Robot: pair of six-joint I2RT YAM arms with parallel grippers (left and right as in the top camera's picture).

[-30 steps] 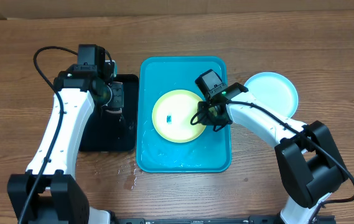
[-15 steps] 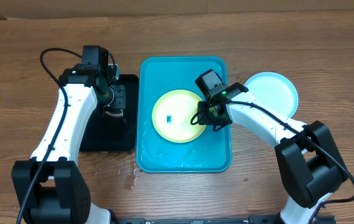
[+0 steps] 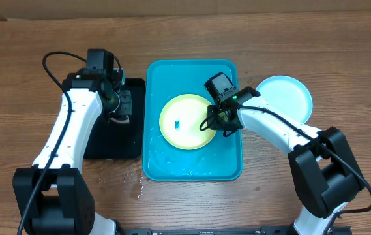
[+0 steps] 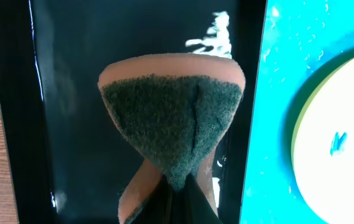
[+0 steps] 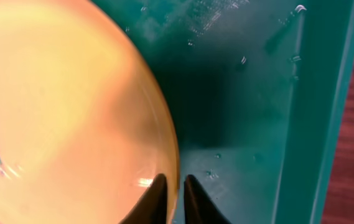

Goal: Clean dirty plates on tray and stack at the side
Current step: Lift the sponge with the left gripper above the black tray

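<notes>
Right tool (image 5: pixel 175 202) clenched on the rim of the yellow-green plate (image 3: pixel 180 124), one finger on each side of the rim; left tool (image 4: pixel 177 208) clenched on a sponge (image 4: pixel 170 124), its dark green scouring face toward the wrist camera, above the black tray (image 3: pixel 100 147); wooden bench (image 3: pixel 29 39) carries both trays side by side; blue tray (image 3: pixel 192 166), wet, holds the yellow-green plate near its middle; cyan plate (image 3: pixel 286 94) lies on the bench just right of the blue tray; blue smudge (image 4: pixel 336 142) marks the yellow-green plate's centre.
</notes>
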